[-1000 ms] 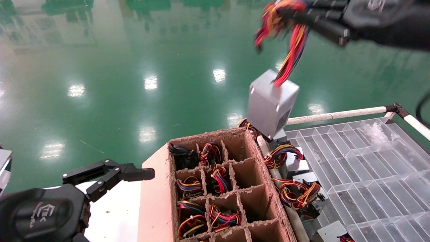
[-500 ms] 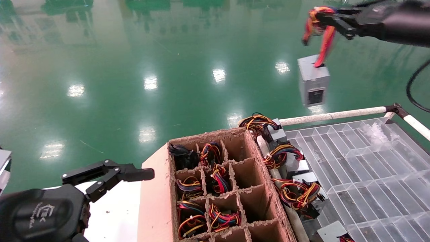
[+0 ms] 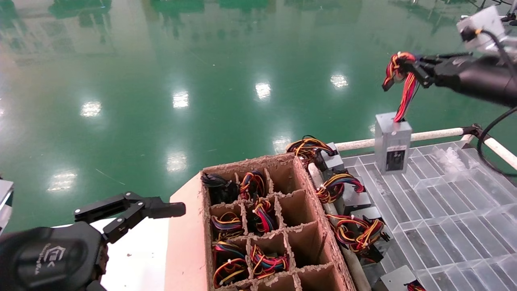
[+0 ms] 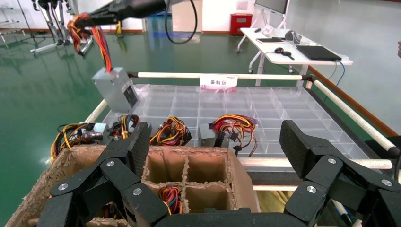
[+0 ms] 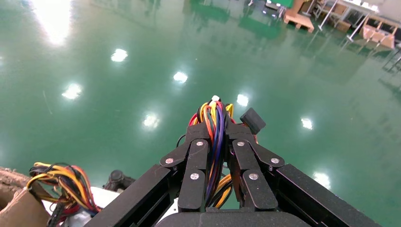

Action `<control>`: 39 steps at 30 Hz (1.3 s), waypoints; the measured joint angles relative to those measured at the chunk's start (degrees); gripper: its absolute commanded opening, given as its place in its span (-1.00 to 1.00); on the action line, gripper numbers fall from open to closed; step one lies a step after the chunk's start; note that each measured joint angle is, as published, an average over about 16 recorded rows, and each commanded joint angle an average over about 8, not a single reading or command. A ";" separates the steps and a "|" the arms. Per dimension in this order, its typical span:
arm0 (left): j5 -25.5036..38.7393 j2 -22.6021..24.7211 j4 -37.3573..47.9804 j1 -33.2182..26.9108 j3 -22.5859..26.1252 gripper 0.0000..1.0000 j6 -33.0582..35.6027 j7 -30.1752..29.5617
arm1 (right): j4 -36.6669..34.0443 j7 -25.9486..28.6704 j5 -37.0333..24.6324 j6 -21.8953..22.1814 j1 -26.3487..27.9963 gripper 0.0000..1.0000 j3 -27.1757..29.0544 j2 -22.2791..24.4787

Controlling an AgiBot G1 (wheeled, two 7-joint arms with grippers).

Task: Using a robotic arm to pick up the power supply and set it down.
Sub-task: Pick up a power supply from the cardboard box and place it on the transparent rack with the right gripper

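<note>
The power supply (image 3: pixel 392 141), a small grey metal box with a black label, hangs upright by its red, yellow and black wires (image 3: pixel 405 91). It is low over the far left corner of the clear plastic tray (image 3: pixel 444 202); whether it touches the tray I cannot tell. My right gripper (image 3: pixel 412 68) is shut on the wire bundle (image 5: pixel 213 118), high at the right. In the left wrist view the power supply (image 4: pixel 115 90) dangles slightly tilted beyond the cardboard box. My left gripper (image 3: pixel 129 208) is parked low at the left, open (image 4: pixel 217 146) and holding nothing.
A brown cardboard divider box (image 3: pixel 299 242) stands in front, with wire bundles in several cells. Several other power supplies (image 3: pixel 353 200) lie between the box and the tray. A white rail (image 3: pixel 424 135) borders the tray's far side. Green floor lies beyond.
My right gripper has carried the power supply rightward and down, from above the cardboard box to low over the tray's corner. The left arm has not moved.
</note>
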 measured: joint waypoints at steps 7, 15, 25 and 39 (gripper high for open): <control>0.00 0.00 0.00 0.00 0.01 1.00 0.00 0.00 | -0.46 -0.20 1.28 0.50 -2.60 -1.00 0.90 -0.84; -0.01 -0.01 0.00 0.00 0.01 1.00 -0.01 0.01 | -0.55 0.28 1.74 0.93 -4.63 -1.00 1.23 -2.33; -0.02 -0.01 0.00 -0.01 0.02 1.00 -0.01 0.01 | -0.62 1.09 1.44 1.84 -6.81 -1.00 1.03 -3.87; -0.03 -0.01 0.00 -0.01 0.04 1.00 -0.02 0.02 | -0.17 1.22 1.42 4.12 -8.40 -1.00 1.01 -3.05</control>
